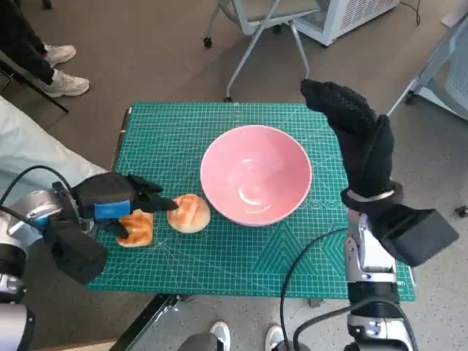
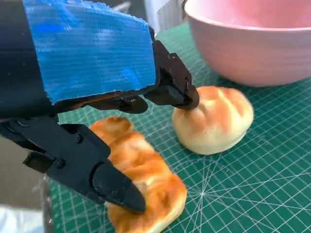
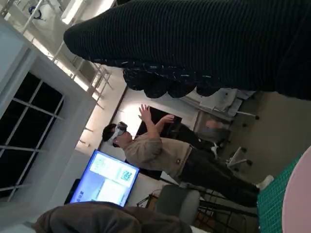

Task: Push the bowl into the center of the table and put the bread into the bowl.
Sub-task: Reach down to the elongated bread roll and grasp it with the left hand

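The pink bowl (image 1: pixel 256 174) (image 2: pixel 252 48) stands empty near the middle of the green cutting mat (image 1: pixel 219 256). A round bun (image 1: pixel 189 213) (image 2: pixel 216 124) lies just off its near-left rim, and a longer golden bread (image 1: pixel 137 228) (image 2: pixel 141 179) lies left of the bun. My left hand (image 1: pixel 121 201) (image 2: pixel 87 63) hovers over both with fingers spread: one fingertip (image 2: pixel 187 99) touches the bun's top and the thumb tip (image 2: pixel 116 189) rests on the long bread. My right hand (image 1: pixel 358 135) (image 3: pixel 194 43) is raised flat beside the bowl's right rim, holding nothing.
The mat covers the small table, with edges close on all sides. Chair legs (image 1: pixel 256 29) and a white unit (image 1: pixel 344 14) stand beyond the far edge. A person's shoes (image 1: pixel 62 73) show at far left, more shoes (image 1: pixel 219 336) near the front. A person (image 3: pixel 165 150) stands in the background.
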Robot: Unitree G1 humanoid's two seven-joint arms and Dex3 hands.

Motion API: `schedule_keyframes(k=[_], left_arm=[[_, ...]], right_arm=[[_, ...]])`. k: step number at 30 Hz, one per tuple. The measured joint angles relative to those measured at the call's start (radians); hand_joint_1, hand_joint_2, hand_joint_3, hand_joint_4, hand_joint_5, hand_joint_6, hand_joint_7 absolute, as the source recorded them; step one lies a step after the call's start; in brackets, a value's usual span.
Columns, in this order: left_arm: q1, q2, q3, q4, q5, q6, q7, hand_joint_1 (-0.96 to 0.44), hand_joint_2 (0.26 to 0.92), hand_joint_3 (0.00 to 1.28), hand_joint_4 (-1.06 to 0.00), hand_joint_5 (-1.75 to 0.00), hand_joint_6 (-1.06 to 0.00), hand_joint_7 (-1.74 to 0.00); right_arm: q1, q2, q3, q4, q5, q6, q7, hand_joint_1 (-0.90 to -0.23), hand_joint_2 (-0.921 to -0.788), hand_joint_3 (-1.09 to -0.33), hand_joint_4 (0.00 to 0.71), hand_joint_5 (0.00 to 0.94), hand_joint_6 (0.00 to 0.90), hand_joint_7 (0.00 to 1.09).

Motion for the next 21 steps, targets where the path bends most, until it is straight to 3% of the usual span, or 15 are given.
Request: schedule_keyframes(k=[12,21], left_arm=[[0.004,0.0,0.007,-0.018,-0.068,0.04,-0.088,-0.01,0.787,0.02,-0.59,-0.01,-0.66,-0.04],[0.019,0.011,0.021,-0.05,-0.083,0.039,-0.097,-0.01,0.78,0.01,-0.6,-0.01,-0.67,-0.03]], right_arm=[[0.015,0.002,-0.001,-0.004,0.002,0.001,0.0,-0.73,-0.921,-0.838,0.173,0.001,0.0,0.63],[0.015,0.003,-0.001,-0.004,0.002,0.001,0.0,-0.733,-0.921,-0.842,0.174,0.001,0.0,0.63]])
